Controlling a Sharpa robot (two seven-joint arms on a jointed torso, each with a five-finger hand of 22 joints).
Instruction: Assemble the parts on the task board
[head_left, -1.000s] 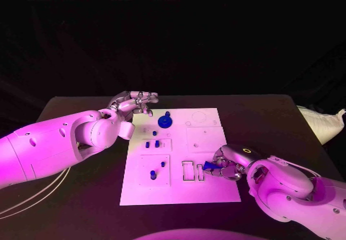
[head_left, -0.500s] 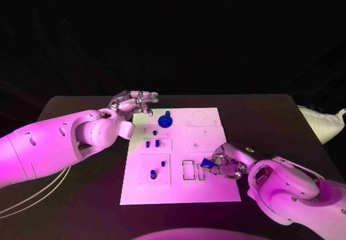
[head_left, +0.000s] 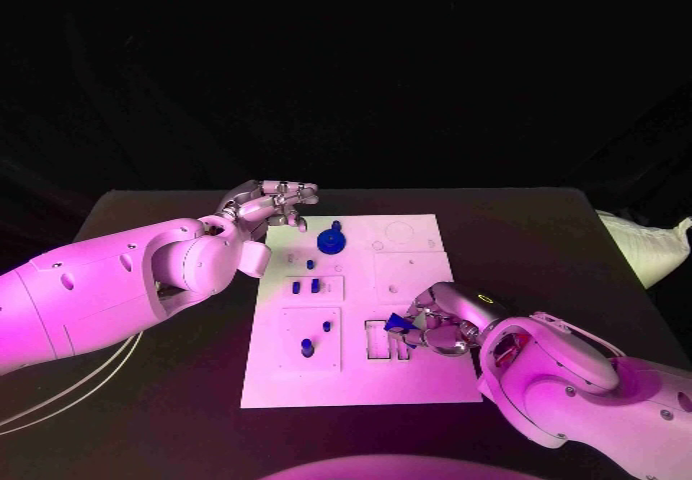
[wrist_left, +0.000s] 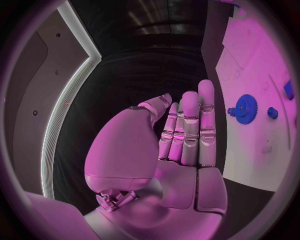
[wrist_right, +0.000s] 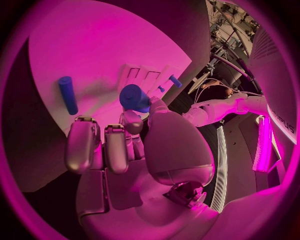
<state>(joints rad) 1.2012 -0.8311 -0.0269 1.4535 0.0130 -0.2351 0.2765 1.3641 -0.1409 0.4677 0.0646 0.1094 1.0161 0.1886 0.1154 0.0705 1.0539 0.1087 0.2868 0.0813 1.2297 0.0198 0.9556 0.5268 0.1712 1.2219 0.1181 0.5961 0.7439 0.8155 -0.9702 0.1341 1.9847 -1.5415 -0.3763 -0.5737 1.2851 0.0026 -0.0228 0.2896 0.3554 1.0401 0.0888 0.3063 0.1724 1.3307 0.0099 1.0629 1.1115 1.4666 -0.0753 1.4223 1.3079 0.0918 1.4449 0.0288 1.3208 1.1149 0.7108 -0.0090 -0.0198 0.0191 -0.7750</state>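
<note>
On the board (head_left: 418, 385), near its front right part, my right hand (head_left: 440, 322) pinches a blue part (head_left: 395, 322) between thumb and a finger, just above the rectangular slots (head_left: 385, 340) at the board's front middle. At the board's far left corner, my left hand (head_left: 267, 205) hovers off the edge, holding nothing, fingers extended and close together. Beside that hand, on the board's far left area, stands a blue gear (head_left: 332, 241). Toward the board's left side, small blue pegs (head_left: 304, 288) stand in a raised square, with two more pieces (head_left: 307, 347) in the square nearer the front. Elsewhere on the board lies a blue rod (wrist_right: 67, 94)
</note>
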